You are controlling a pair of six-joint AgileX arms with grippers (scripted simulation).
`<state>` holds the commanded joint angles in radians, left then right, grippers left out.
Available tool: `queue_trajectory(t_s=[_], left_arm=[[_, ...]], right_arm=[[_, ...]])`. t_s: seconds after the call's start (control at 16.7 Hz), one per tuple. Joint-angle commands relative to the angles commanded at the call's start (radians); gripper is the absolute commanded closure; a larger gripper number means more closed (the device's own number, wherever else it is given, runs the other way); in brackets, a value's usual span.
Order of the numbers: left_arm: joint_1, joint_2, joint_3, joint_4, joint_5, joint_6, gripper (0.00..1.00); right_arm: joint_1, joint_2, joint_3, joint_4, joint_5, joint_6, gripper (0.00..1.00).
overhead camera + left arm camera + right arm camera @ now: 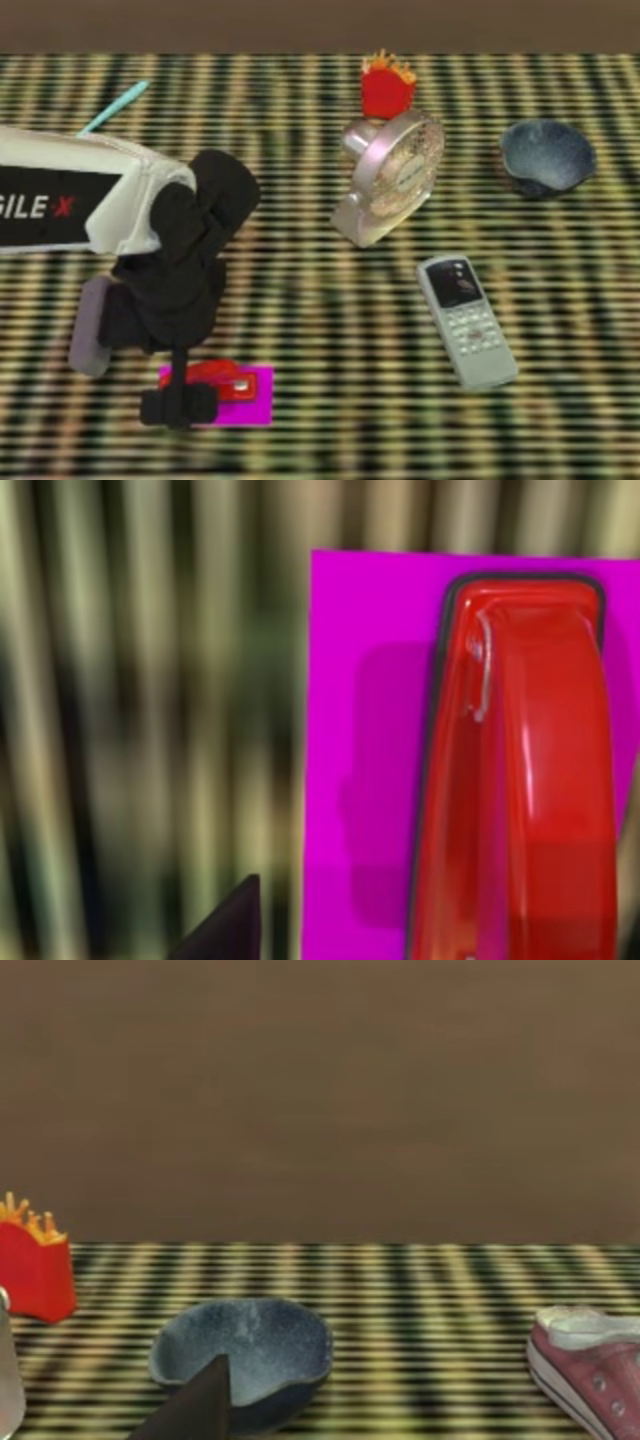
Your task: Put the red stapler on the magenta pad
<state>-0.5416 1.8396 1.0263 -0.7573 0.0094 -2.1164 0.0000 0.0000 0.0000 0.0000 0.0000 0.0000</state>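
Note:
The red stapler (222, 378) lies flat on the magenta pad (255, 405) near the table's front left. My left gripper (178, 405) hangs over the pad's left end, open, its fingers spread beside the stapler's end. In the left wrist view the red stapler (520, 780) lies along the magenta pad (360, 730), and one dark fingertip (235, 925) stands apart from it over the table. My right arm is out of the top view; only one dark fingertip (200, 1405) shows in its wrist view, holding nothing.
A silver fan (385, 180) and a red fries carton (388, 85) stand at the back centre. A blue-grey bowl (547, 157) sits back right, a grey remote (466, 320) right of centre. A teal pen (115, 107) and a pink shoe (590, 1360) are also about.

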Motion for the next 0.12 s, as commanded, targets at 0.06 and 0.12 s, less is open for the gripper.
queue_trajectory(t_s=[0.06, 0.12], left_arm=[[0.0, 0.0, 0.0, 0.0, 0.0, 0.0, 0.0], [0.0, 0.0, 0.0, 0.0, 0.0, 0.0, 0.0]], right_arm=[[0.0, 0.0, 0.0, 0.0, 0.0, 0.0, 0.0], [0.0, 0.0, 0.0, 0.0, 0.0, 0.0, 0.0]])
